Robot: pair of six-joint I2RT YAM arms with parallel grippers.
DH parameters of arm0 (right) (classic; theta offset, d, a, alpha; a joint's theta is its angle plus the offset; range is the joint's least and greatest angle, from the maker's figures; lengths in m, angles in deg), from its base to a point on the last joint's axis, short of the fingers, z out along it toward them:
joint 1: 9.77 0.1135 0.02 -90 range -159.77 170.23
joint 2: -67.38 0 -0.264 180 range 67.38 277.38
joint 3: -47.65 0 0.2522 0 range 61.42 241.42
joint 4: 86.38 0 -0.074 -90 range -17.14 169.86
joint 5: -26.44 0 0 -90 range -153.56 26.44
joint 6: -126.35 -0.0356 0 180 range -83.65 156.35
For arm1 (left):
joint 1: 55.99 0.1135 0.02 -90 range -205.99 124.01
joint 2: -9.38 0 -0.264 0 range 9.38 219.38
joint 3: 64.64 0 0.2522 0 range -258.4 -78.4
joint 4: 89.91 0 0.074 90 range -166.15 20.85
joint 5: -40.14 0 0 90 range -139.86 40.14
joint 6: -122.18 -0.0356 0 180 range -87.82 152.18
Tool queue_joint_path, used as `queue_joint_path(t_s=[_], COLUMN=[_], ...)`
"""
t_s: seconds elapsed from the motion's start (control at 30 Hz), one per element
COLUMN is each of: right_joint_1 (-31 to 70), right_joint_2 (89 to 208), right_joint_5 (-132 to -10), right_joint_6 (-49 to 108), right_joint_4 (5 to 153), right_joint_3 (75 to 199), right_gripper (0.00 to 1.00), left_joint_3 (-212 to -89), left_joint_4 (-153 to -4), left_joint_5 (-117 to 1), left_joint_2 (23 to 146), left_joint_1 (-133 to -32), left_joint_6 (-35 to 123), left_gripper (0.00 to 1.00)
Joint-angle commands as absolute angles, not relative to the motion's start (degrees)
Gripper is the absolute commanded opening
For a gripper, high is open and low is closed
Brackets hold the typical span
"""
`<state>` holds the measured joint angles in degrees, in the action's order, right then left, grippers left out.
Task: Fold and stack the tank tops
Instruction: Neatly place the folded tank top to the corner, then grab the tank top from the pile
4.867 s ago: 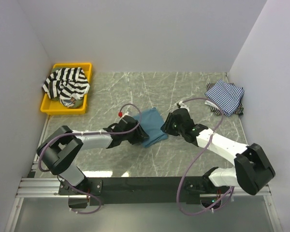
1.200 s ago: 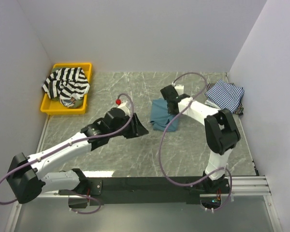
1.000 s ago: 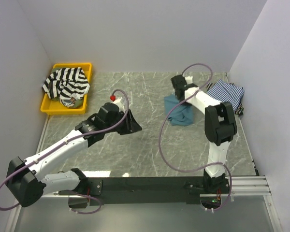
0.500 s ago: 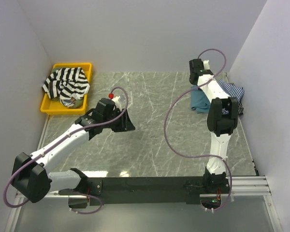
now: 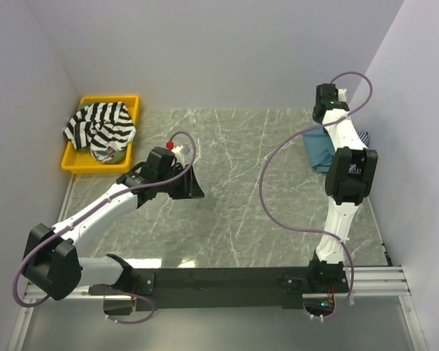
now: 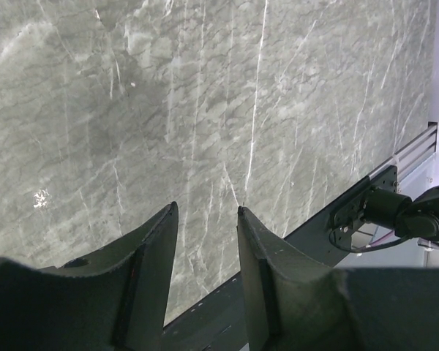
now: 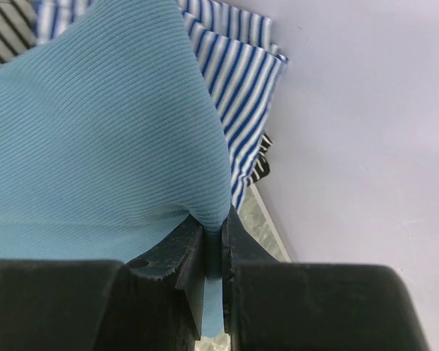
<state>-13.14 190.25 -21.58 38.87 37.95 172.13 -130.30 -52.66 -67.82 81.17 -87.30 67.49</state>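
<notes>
I am pinching the teal tank top [image 7: 95,131] in my right gripper [image 7: 214,241]. The two dark fingers are pressing almost together on a thin fold of its finely ribbed knit. The cloth is spreading away from the pinch as a smooth, soft sheet, filling the left and centre of the right wrist view. It is lying over the blue-and-white striped tops [image 7: 238,69], whose thin stripes are showing along its upper right edge, close to the pale lilac wall [image 7: 351,110].

In the overhead view this is taking place at the upper right of the frame, in the far right corner of the table [image 5: 241,153]. That surface is looking like grey-green marble, matte and crossed by white veins.

My left gripper [image 6: 205,219] is standing open left of centre. Its dark wedge-shaped fingers are parted with nothing between them, and bare tabletop is showing beyond them.

At the upper left, the black-and-white striped top [image 5: 99,124] is lying crumpled in the yellow tray [image 5: 132,102], a shallow rectangular plastic bin against the wall.
</notes>
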Motion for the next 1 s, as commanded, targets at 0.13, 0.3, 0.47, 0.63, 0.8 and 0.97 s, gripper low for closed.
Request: queue_joint_path(t_s=[0.13, 0.3, 0.47, 0.63, 0.8, 0.97], right_joint_1=[-17.5, -18.6, -18.6, -16.5, -6.3, 9.9], right_joint_2=[192.4, 192.8, 188.9, 179.0, 161.6, 154.4], right_joint_5=[-22.4, -24.1, -26.0, -34.7, -52.3, -57.5], right_joint_6=[33.0, 28.5, 24.8, 19.2, 14.8, 9.7], right_joint_4=[35.0, 32.8, 30.4, 28.6, 42.0, 57.0], right_joint_3=[175.8, 177.1, 178.4, 176.1, 154.8, 139.2], right_gripper=[0.02, 0.53, 0.63, 0.63, 0.64, 0.64], left_joint_3=[-132.5, -132.0, -131.7, -134.0, -143.8, -152.2], left_joint_4=[-53.8, -54.1, -54.8, -53.8, -50.0, -49.6], left_joint_5=[-70.0, -70.3, -70.9, -67.4, -56.1, -46.6], left_joint_2=[82.4, 82.9, 83.0, 82.9, 86.5, 94.7], left_joint_1=[-86.7, -85.9, -84.3, -82.1, -75.6, -62.2], left_joint_6=[66.4, 66.5, 67.2, 69.1, 76.0, 83.5], left_gripper=[0.44, 0.44, 0.45, 0.46, 0.47, 0.48])
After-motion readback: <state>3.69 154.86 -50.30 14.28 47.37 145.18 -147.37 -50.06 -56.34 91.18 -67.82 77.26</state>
